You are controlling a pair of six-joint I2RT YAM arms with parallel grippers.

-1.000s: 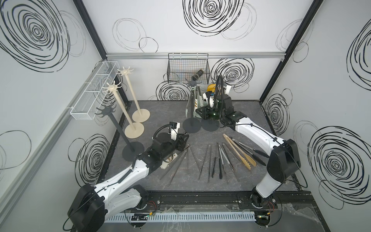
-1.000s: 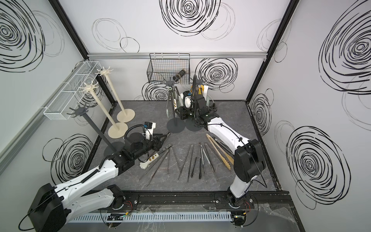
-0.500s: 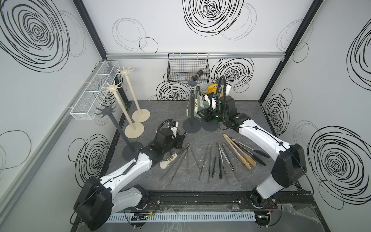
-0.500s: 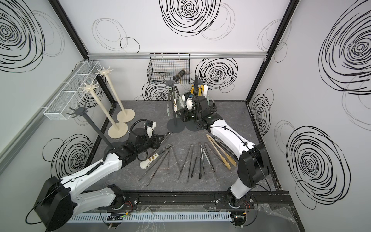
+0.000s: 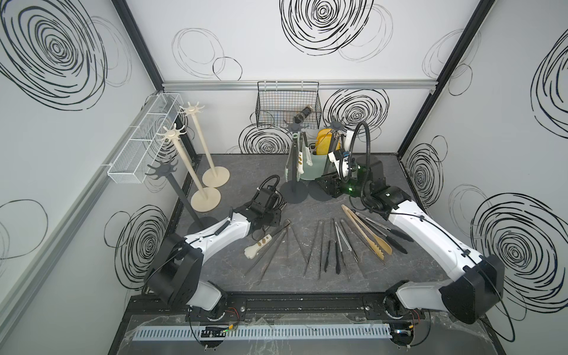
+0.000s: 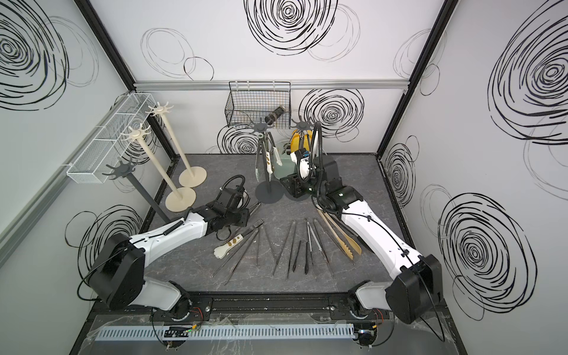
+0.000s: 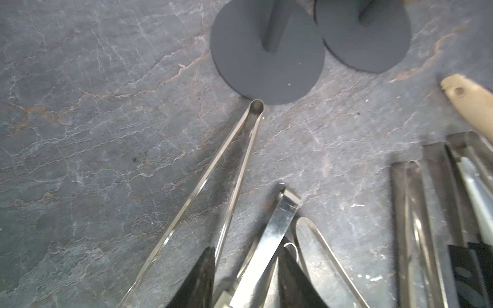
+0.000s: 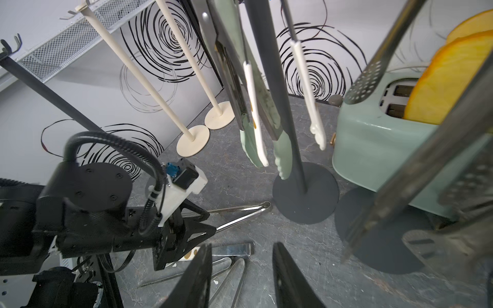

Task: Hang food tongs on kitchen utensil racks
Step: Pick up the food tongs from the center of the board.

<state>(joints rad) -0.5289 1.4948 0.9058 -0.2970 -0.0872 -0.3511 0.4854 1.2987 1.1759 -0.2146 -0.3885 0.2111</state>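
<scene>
Tongs on the way from table to rack, both grippers with spread jaws.
Near the front edge of the table (image 5: 239,270) a row of tongs (image 5: 335,242) lies ready. Behind it the left gripper (image 7: 246,252) has its jaws spread beside the thin steel tongs (image 7: 256,106), whose loop touches the base of the dark rack (image 7: 266,56). It is better to close on both arms at mid-length and lift straight up, so the rack is not pushed. Toward the back edge the right gripper (image 8: 241,253), jaws apart and empty, hangs beside the right dark rack, where hanging tongs (image 8: 282,154) are already in place. Since a second ago it has sunk and drawn back from the rack top; the left gripper has tilted down.
</scene>
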